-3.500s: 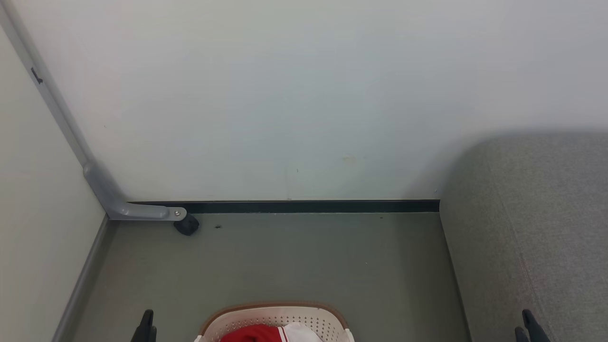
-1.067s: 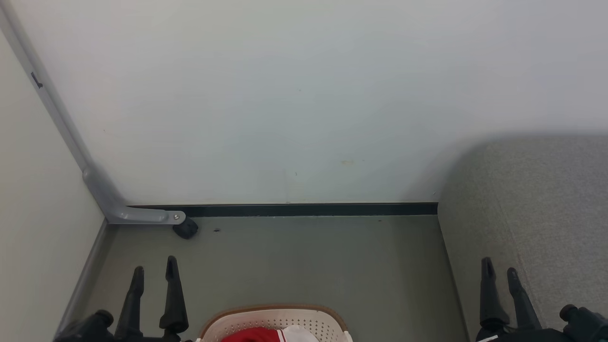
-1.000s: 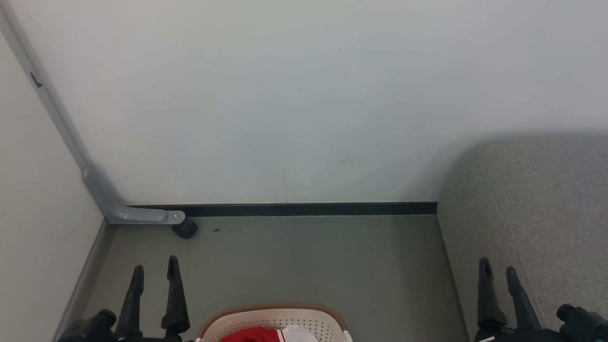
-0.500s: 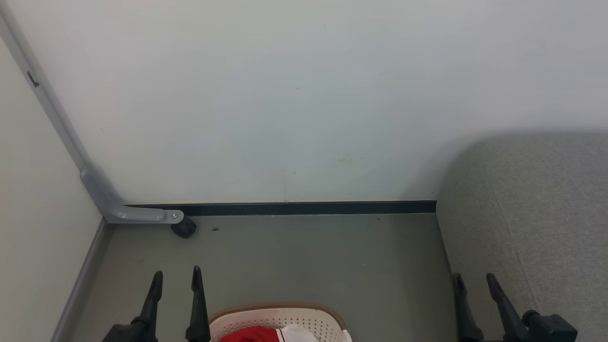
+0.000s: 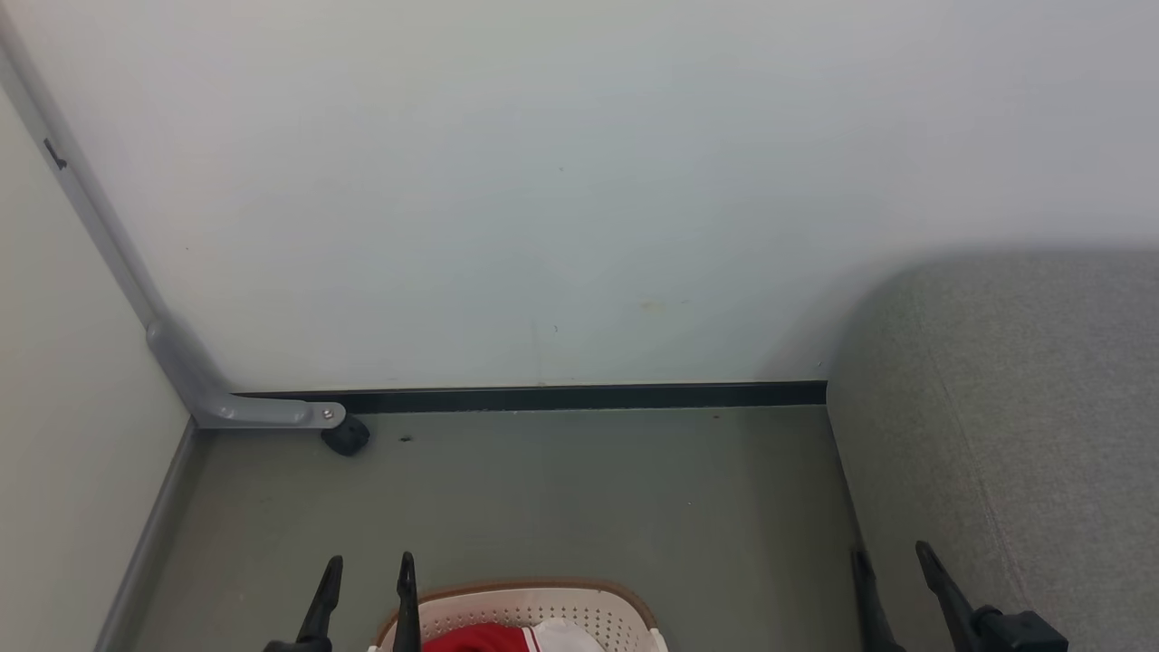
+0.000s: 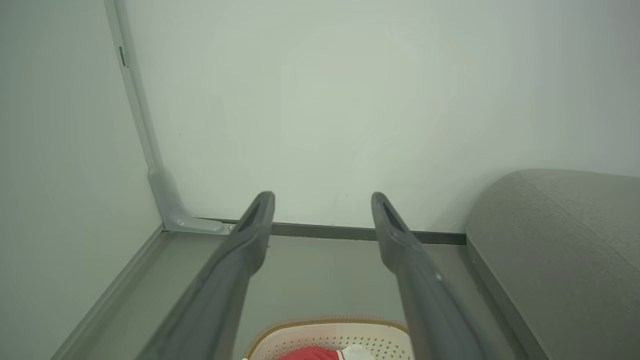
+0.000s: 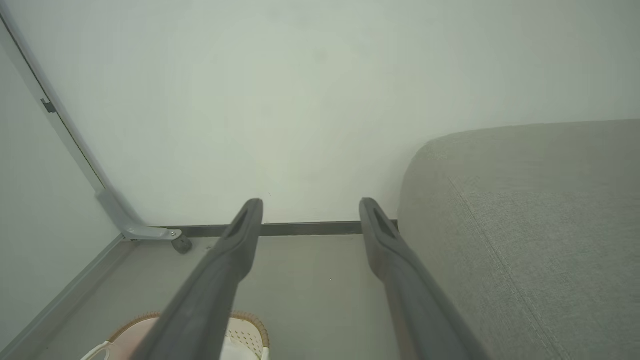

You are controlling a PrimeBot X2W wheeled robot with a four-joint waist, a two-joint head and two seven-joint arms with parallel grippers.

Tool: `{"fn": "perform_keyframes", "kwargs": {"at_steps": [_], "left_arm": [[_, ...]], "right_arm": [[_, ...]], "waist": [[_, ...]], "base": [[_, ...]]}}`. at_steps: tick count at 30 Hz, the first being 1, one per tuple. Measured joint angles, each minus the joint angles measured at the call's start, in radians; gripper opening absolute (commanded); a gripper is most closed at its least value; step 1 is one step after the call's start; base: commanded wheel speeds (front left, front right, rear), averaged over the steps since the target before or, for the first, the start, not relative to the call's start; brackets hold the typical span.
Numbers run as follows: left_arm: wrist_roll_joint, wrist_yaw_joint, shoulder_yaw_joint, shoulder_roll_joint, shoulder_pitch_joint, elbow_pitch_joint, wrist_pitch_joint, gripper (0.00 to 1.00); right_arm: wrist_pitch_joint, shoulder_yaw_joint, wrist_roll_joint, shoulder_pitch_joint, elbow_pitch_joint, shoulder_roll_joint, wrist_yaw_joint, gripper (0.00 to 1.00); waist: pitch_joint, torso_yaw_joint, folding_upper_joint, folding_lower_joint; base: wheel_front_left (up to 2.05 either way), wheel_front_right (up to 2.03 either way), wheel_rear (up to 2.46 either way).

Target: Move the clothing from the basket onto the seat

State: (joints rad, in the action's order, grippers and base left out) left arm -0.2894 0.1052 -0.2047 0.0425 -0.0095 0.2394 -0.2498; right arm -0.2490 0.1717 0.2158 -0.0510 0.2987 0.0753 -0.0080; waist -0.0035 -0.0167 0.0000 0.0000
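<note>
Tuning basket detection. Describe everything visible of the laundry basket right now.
The basket is cream-white plastic, its wall dotted with small round holes, under a brown rim with rounded corners. Its far end shows at the head view's bottom edge, upright on the grey-green floor. Red-and-white clothing lies inside. The open left pincer has a finger across its left rim there; contact cannot be told.

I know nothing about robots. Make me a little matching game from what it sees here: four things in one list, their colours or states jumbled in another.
Things:
1. clothing
2. basket
3. seat
4. left gripper

Colours or states:
A. grey woven fabric
B. open, holding nothing
C. red and white
D. cream with a brown rim

Pairs: 1-C, 2-D, 3-A, 4-B.
</note>
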Motion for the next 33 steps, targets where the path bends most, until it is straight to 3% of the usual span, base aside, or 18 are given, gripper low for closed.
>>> {"fn": "perform_keyframes", "kwargs": {"at_steps": [33], "left_arm": [[-0.034,-0.009,-0.016,0.001,-0.003,0.108,0.0,1.0]], "right_arm": [[0.0,-0.009,0.03,-0.021,0.085,-0.013,0.008,1.0]], "waist": [[-0.022,-0.001,0.0,0.0]], "base": [[0.0,0.0,0.0]]}}
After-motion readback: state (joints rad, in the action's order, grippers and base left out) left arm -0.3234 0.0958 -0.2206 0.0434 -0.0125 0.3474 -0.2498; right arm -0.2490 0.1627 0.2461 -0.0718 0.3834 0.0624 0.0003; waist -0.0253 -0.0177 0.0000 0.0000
